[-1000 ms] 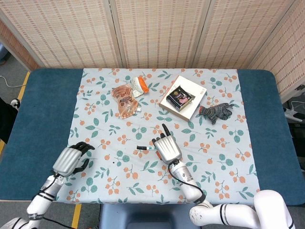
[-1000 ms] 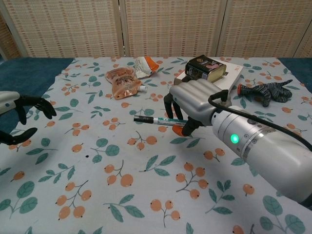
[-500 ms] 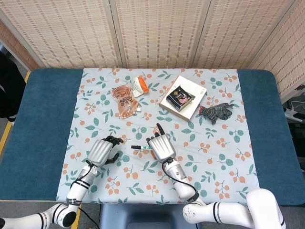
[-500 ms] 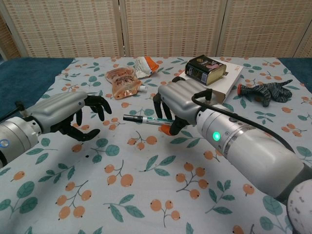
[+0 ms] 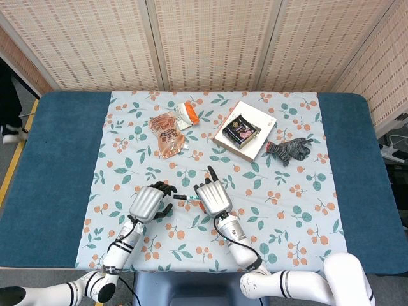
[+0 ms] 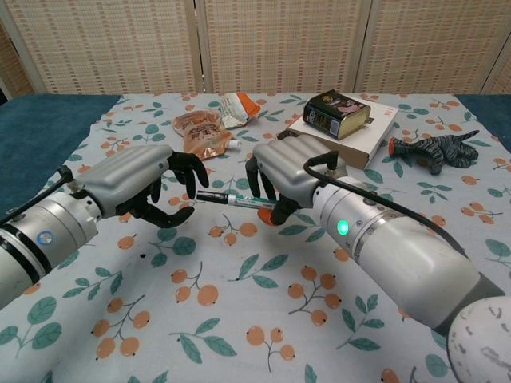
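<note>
Right hand [image 6: 289, 171]: fingers were curled down around a pen [image 6: 231, 199], held level above the cloth.
Right arm: forearm ran in from the lower right, a green light lit at the wrist.
Left hand [image 6: 152, 185]: fingers were bent and apart, dark fingertips [image 6: 190, 169] just beside the pen's free end; contact could not be told.
Left arm: forearm reached in from the lower left.

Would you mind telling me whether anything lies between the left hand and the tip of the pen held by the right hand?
Nothing visible does. The right hand holds the pen level above the tablecloth, its dark tip pointing at the left hand, whose fingers curl right beside the tip. Whether they touch it cannot be told.
</note>
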Motion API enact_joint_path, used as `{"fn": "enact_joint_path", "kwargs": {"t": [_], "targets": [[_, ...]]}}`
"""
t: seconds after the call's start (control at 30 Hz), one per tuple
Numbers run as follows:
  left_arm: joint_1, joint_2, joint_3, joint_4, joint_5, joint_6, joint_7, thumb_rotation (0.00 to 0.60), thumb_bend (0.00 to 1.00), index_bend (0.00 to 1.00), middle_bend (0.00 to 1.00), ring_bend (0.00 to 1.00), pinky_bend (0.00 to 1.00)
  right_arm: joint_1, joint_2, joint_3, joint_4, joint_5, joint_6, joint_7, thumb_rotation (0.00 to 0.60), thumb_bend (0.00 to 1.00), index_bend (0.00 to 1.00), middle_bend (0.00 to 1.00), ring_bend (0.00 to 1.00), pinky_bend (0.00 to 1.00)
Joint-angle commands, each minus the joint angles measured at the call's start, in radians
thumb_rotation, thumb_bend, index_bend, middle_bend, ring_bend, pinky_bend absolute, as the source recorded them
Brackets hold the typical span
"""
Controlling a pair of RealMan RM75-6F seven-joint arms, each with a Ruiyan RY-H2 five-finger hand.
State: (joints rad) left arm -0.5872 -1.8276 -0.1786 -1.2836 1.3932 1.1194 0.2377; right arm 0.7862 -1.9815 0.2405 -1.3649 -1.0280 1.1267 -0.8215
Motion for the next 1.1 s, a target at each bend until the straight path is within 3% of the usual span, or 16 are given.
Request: {"fn": "enact_joint_path", "kwargs": {"t": [0.03,0.33,0.83,0.93,1.1], "targets": [[-0.006,-0.007,0.002,0.008,-0.005,-0.005,-0.006,0.6,0.38,0.37,0.43,0.31,0.56,-0.001,0.0,-0.002,-0.004,-0.001,0.003,0.003,0.6,0.43,0.8,0.72,0.35,0.0],[-0.019,-0.029,0.011,0.039,0.012,0.003,-0.073,0.6,0.38,0.39,0.46,0.34,0.6,0.001,-0.009,-0.001,0.007,0.002,0.003,0.013,0.6,0.43,0.8,0.72,0.35,0.0],[-0.023,-0.099,0.021,0.142,0.07,0.095,-0.142,0.6,0.41,0.56,0.6,0.47,0.67,0.003,-0.019,-0.002,0.007,0.011,0.005,0.01,0.6,0.43,0.8,0.72,0.35,0.0],[-0.02,-0.118,0.019,0.167,0.08,0.124,-0.151,0.6,0.45,0.61,0.66,0.53,0.71,0.003,-0.021,0.0,0.005,0.013,0.005,0.013,0.6,0.43,0.8,0.72,0.35,0.0],[-0.017,-0.158,0.015,0.227,0.106,0.185,-0.171,0.6,0.63,0.75,0.81,0.65,0.8,0.003,-0.023,0.004,0.002,0.014,0.008,0.018,0.6,0.43,0.8,0.72,0.35,0.0]]}}
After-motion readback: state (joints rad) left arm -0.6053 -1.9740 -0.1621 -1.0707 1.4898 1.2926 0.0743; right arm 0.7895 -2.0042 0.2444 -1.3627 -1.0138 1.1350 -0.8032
